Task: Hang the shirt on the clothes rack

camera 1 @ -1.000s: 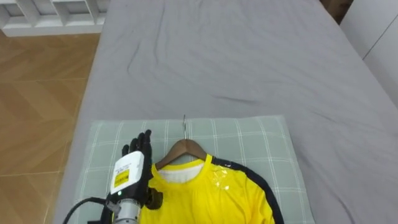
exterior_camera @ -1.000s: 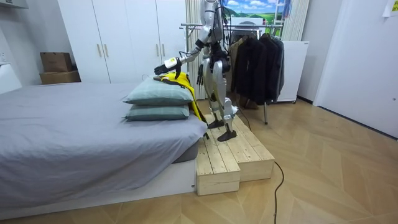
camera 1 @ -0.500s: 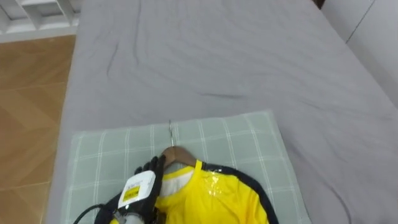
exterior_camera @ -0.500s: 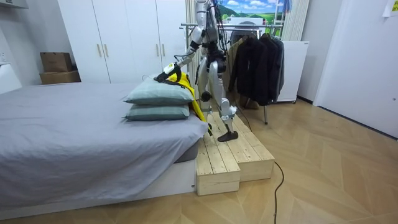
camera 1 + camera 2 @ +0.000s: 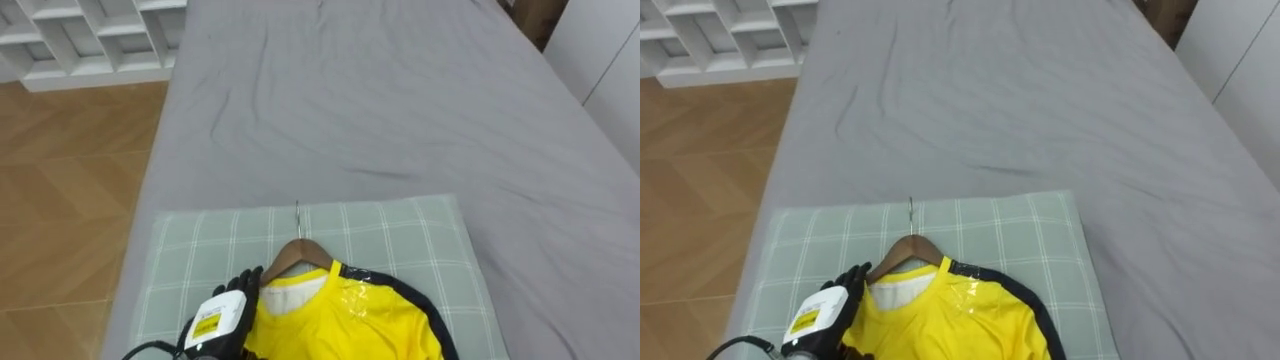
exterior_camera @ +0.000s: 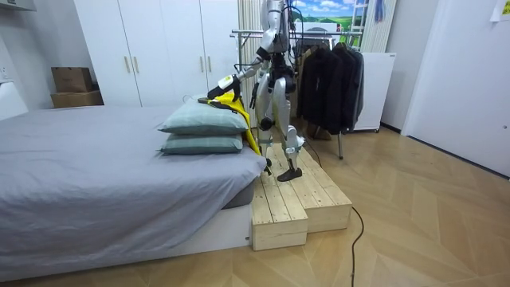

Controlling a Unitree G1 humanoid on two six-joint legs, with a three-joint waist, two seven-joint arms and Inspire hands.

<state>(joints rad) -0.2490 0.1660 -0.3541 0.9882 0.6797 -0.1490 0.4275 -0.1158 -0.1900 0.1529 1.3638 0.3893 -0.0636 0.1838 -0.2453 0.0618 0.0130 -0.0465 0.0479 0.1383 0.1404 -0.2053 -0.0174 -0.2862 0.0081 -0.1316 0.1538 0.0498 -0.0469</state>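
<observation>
Left eye view: left hand (image 5: 226, 317) open beside hanger (image 5: 297, 252).

Robot stands on wooden step platform (image 6: 299, 191) at the foot end of the bed (image 6: 96, 159). Left hand (image 6: 225, 80) at top of yellow shirt (image 6: 229, 99), which drapes over the robot-side edge of the stacked pillows (image 6: 203, 121); hold too small to resolve. Clothes rack (image 6: 327, 76) behind.

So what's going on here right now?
The robot stands on the wooden step by the bed, its left hand at the collar of the yellow shirt. The shirt lies on its hanger on the green pillow. A firm grip isn't clear; the shirt isn't on the rack yet.
</observation>
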